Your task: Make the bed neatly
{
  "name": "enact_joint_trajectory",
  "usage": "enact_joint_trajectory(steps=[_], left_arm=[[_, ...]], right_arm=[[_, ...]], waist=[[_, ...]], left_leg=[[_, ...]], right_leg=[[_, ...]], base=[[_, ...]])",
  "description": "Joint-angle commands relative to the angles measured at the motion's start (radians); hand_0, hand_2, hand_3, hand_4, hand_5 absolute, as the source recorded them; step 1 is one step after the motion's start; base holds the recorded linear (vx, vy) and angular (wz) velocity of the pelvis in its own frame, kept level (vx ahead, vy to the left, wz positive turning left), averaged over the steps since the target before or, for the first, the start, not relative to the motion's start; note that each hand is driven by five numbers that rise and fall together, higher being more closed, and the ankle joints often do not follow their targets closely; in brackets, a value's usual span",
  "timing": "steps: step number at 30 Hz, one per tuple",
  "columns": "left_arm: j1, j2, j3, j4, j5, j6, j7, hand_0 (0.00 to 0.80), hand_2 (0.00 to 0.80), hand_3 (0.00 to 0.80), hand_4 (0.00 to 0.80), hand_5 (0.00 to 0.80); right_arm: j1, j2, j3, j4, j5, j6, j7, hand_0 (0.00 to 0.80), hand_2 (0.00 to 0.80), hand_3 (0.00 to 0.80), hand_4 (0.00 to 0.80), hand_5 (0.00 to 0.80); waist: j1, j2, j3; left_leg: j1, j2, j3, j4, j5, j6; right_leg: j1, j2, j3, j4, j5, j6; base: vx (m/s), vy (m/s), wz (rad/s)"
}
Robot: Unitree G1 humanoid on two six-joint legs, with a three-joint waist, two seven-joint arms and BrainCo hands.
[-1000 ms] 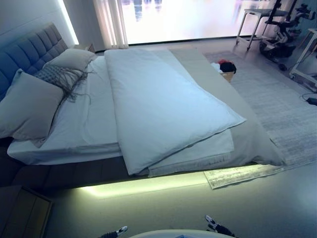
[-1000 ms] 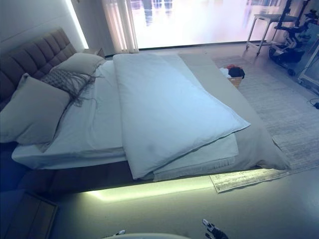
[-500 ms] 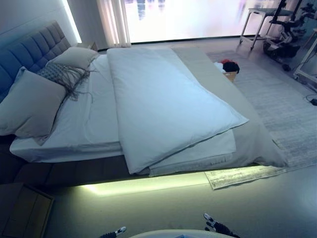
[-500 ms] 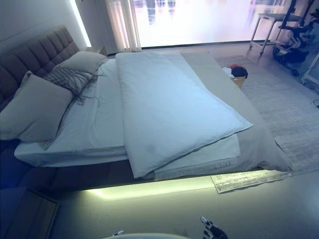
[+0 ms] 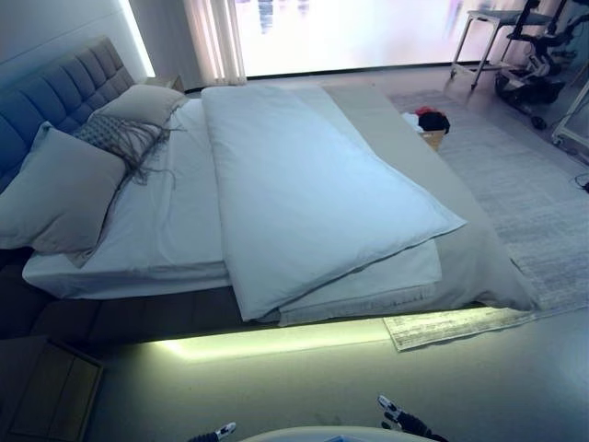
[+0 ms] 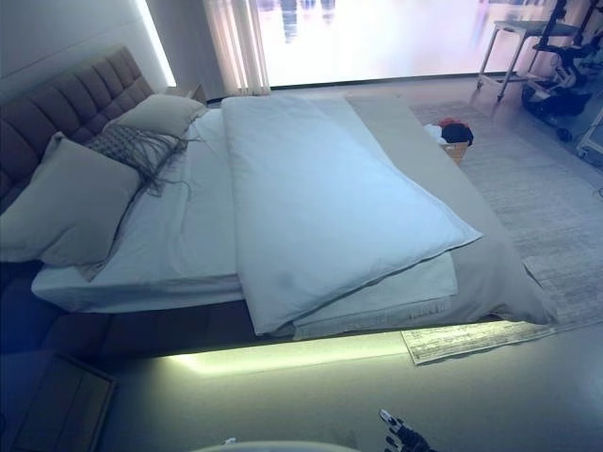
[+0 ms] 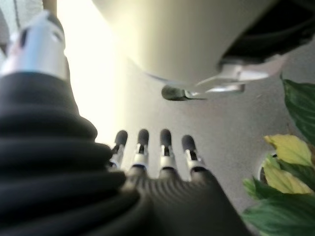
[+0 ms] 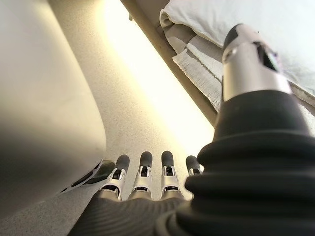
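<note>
Both hands hang low, well short of the bed, nothing held: left hand (image 7: pixel 152 147) and right hand (image 8: pixel 142 172) with fingers straight and relaxed, likely just approaching. Folded white duvet (image 5: pixel 304 193) lies askew over the grey bedspread (image 5: pixel 460 249); large grey pillows (image 5: pixel 55 189) at the tufted headboard. Only the left wrist view shows a green leafy plant (image 7: pixel 288 162)

1. The left hand (image 7: pixel 152 162) and right hand (image 8: pixel 142 179) barely show at the head views' bottom edge — only fingertips.
2. The headboard (image 5: pixel 55 97) is cut off at the left edge.
3. The folded duvet (image 5: pixel 313 198) hides the mattress beneath it.
4. The basket (image 5: pixel 425 129) past the bed — its contents are too small to tell.
</note>
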Motion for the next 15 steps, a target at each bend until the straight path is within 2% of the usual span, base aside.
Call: enact_joint_trajectory(steps=[1, 3, 4, 5, 6, 7, 8, 10, 13, 15], left_arm=[[-0.067, -0.016, 0.018, 0.066, -0.022, -0.012, 0.016, 0.0, 0.0, 0.0, 0.0, 0.0], [-0.068, -0.016, 0.036, 0.064, -0.033, -0.019, 0.016, 0.0, 0.0, 0.0, 0.0, 0.0], [-0.072, -0.016, 0.041, 0.063, -0.039, -0.023, 0.016, 0.0, 0.0, 0.0, 0.0, 0.0], [-0.076, -0.018, 0.047, 0.063, -0.045, -0.03, 0.012, 0.0, 0.0, 0.0, 0.0, 0.0], [-0.078, -0.019, 0.052, 0.062, -0.048, -0.037, 0.006, 0.0, 0.0, 0.0, 0.0, 0.0], [-0.081, -0.02, 0.055, 0.061, -0.043, -0.036, -0.001, 0.0, 0.0, 0.0, 0.0, 0.0], [-0.081, -0.022, 0.056, 0.059, -0.032, -0.03, -0.009, 0.0, 0.0, 0.0, 0.0, 0.0], [-0.075, -0.029, 0.051, 0.068, -0.034, -0.029, -0.012, 0.0, 0.0, 0.0, 0.0, 0.0], [-0.05, -0.032, 0.052, 0.079, -0.055, -0.033, 0.003, 0.0, 0.0, 0.0, 0.0, 0.0], [-0.047, -0.028, 0.057, 0.088, -0.044, -0.032, 0.006, 0.0, 0.0, 0.0, 0.0, 0.0]], right_arm=[[-0.087, 0.037, 0.012, 0.067, 0.006, 0.025, -0.001, 0.0, 0.0, 0.0, 0.0, 0.0], [-0.094, 0.032, 0.014, 0.067, -0.016, 0.055, 0.012, 0.0, 0.0, 0.0, 0.0, 0.0], [-0.097, 0.029, 0.017, 0.066, -0.021, 0.064, 0.019, 0.0, 0.0, 0.0, 0.0, 0.0], [-0.096, 0.024, 0.02, 0.065, -0.026, 0.068, 0.025, 0.0, 0.0, 0.0, 0.0, 0.0], [-0.094, 0.016, 0.023, 0.059, -0.036, 0.073, 0.019, 0.0, 0.0, 0.0, 0.0, 0.0], [-0.095, 0.009, 0.024, 0.051, -0.049, 0.079, 0.003, 0.0, 0.0, 0.0, 0.0, 0.0], [-0.094, -0.002, 0.021, 0.048, -0.061, 0.084, -0.012, 0.0, 0.0, 0.0, 0.0, 0.0], [-0.093, -0.02, 0.009, 0.059, -0.063, 0.083, -0.017, 0.0, 0.0, 0.0, 0.0, 0.0], [-0.097, -0.031, -0.004, 0.081, -0.095, 0.086, 0.003, 0.0, 0.0, 0.0, 0.0, 0.0], [-0.096, -0.03, -0.001, 0.086, -0.08, 0.077, 0.003, 0.0, 0.0, 0.0, 0.0, 0.0]], waist=[[0.018, -0.05, 0.022], [0.016, -0.064, 0.033], [0.018, -0.073, 0.044], [0.023, -0.083, 0.059], [0.031, -0.086, 0.08], [0.035, -0.082, 0.098], [0.039, -0.075, 0.115], [0.046, -0.057, 0.136], [0.061, -0.033, 0.144], [0.075, -0.03, 0.141]], left_leg=[[0.006, -0.02, -0.006, 0.013, -0.01, 0.028], [-0.028, -0.006, 0.009, 0.112, -0.023, 0.019], [-0.08, -0.003, 0.008, 0.213, -0.004, 0.013], [-0.15, -0.005, 0.002, 0.336, 0.028, 0.008], [-0.232, -0.004, -0.012, 0.442, 0.088, -0.003], [-0.296, 0.0, -0.024, 0.501, 0.119, -0.013], [-0.332, 0.006, -0.026, 0.505, 0.15, -0.026], [-0.346, 0.014, -0.018, 0.415, 0.199, -0.043], [-0.329, 0.044, -0.016, 0.188, 0.271, -0.054], [-0.332, 0.053, -0.019, 0.073, 0.286, -0.056]], right_leg=[[0.011, 0.0, 0.019, 0.009, -0.004, 0.015], [0.004, -0.001, 0.021, 0.03, -0.008, -0.001], [0.0, -0.001, 0.022, 0.043, -0.008, -0.011], [-0.002, 0.0, 0.023, 0.057, -0.013, -0.025], [0.0, 0.005, 0.028, 0.072, -0.021, -0.04], [-0.001, 0.009, 0.032, 0.087, -0.028, -0.049], [0.004, 0.014, 0.035, 0.097, -0.035, -0.052], [0.026, 0.028, 0.043, 0.093, -0.045, -0.048], [0.066, 0.048, 0.064, 0.07, -0.062, -0.038], [0.096, 0.051, 0.08, 0.059, -0.076, -0.033]], base=[[0.044, -0.096, 0.0], [0.025, -0.106, -0.01], [0.005, -0.126, 0.0], [-0.004, -0.133, -0.02], [-0.009, -0.106, 0.0], [0.014, -0.041, -0.08], [0.08, 0.038, -0.18], [0.21, 0.099, -0.26], [0.299, 0.108, -0.08], [0.285, 0.09, -0.19]])
